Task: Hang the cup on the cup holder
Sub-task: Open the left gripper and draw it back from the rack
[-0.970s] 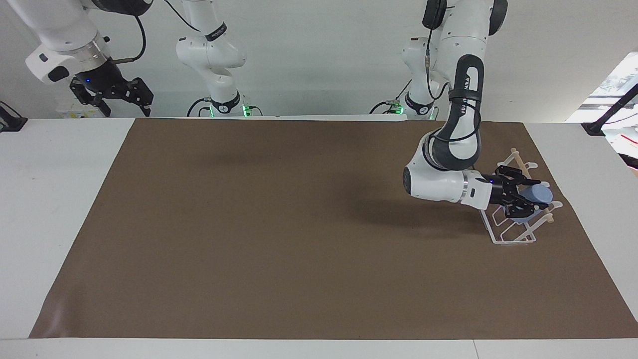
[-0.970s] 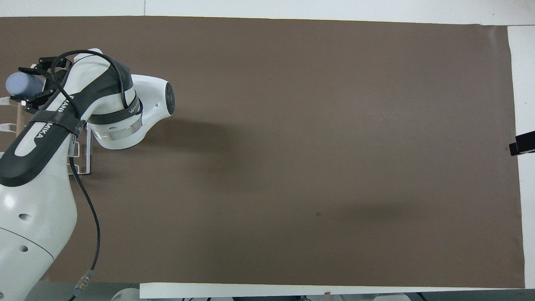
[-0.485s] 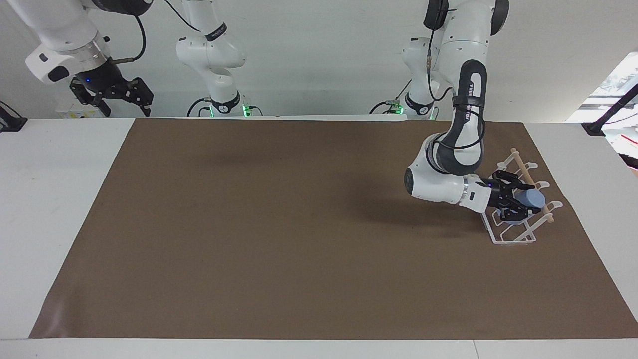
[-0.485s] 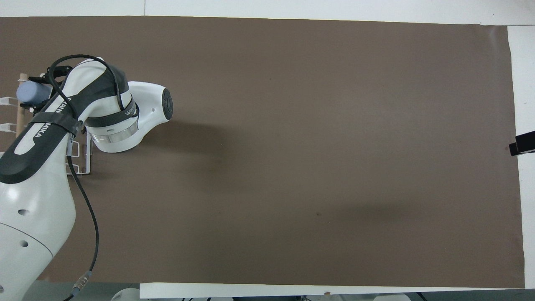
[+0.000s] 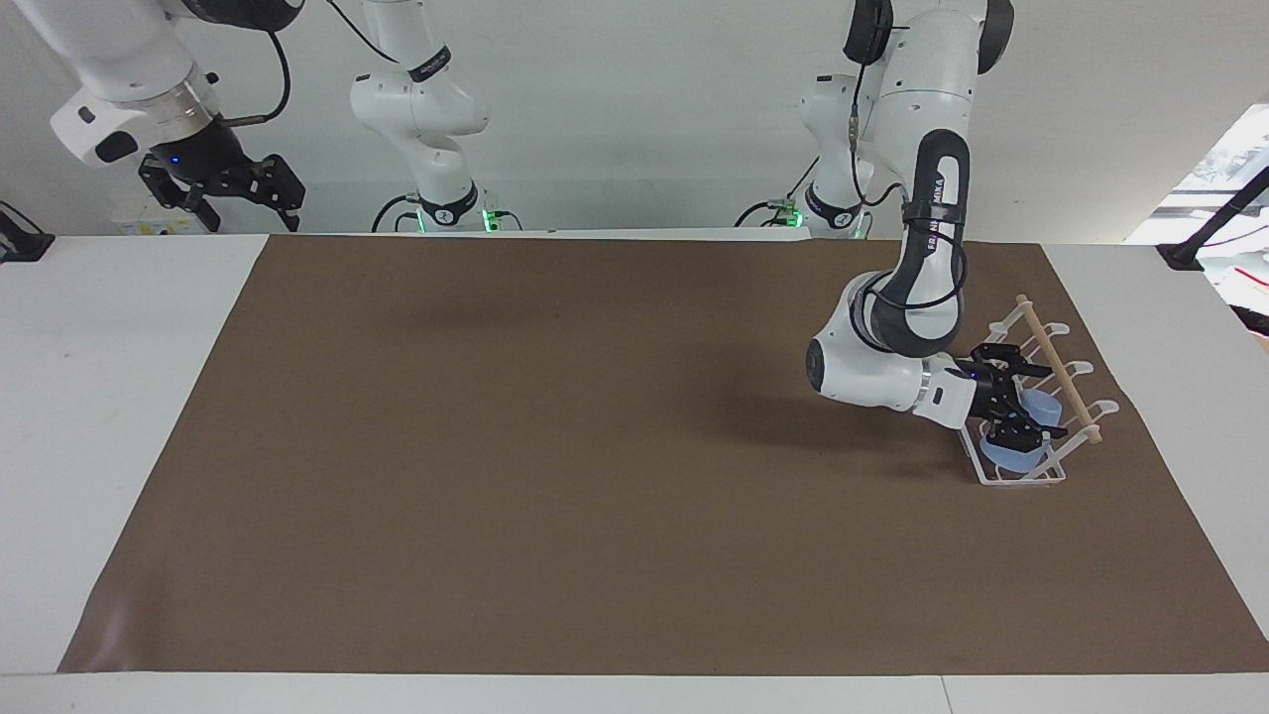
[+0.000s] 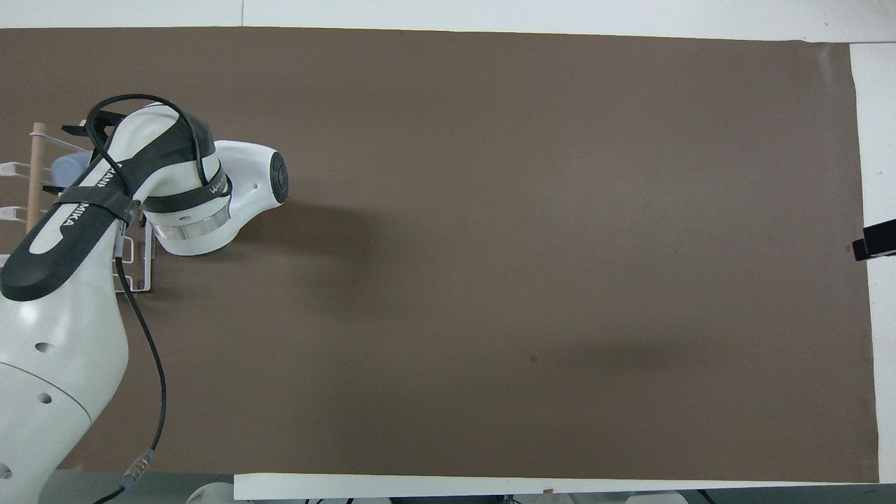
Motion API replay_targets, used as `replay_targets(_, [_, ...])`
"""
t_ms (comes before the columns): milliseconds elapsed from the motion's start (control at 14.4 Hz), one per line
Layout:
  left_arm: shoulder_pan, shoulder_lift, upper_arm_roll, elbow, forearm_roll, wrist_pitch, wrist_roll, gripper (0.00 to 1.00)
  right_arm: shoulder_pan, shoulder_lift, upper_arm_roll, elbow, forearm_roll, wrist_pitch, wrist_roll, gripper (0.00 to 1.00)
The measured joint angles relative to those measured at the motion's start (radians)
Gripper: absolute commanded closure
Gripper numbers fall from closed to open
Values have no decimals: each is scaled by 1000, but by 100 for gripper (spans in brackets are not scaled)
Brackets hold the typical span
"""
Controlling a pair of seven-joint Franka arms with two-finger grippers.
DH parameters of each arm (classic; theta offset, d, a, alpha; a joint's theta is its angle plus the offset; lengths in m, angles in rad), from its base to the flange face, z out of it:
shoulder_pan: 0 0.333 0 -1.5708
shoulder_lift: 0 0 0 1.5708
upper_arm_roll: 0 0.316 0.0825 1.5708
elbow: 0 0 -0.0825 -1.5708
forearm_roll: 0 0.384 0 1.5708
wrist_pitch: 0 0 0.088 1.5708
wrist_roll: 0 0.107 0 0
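The light-blue cup (image 5: 1039,407) is tilted inside the white wire cup holder (image 5: 1021,478), mouth toward the rack's base, below the wooden dowel (image 5: 1061,372). The rack stands at the left arm's end of the brown mat. My left gripper (image 5: 1013,402) reaches into the rack and has opened, letting go of the cup. In the overhead view the left arm hides most of the cup (image 6: 64,168) and rack; the dowel (image 6: 35,175) and gripper (image 6: 66,159) show beside it. My right gripper (image 5: 223,188) waits open and empty, up in the air over the right arm's end of the table.
A brown mat (image 5: 555,446) covers most of the white table (image 5: 109,397). A black clamp (image 6: 873,239) sits at the table's edge at the right arm's end. Nothing else lies on the mat.
My left gripper has lowered and tilted the cup from above the dowel down into the rack's prongs. The right arm has not moved.
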Motion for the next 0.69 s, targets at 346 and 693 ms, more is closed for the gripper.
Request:
replay_targets(346, [-2,-15,0,60,1,-36,3,0,0,0,0,0,0,0,0,0])
replay_targets(693, [3,-57,0,87,-2,-31,76,0,0,0,0,0,0,0,0,0])
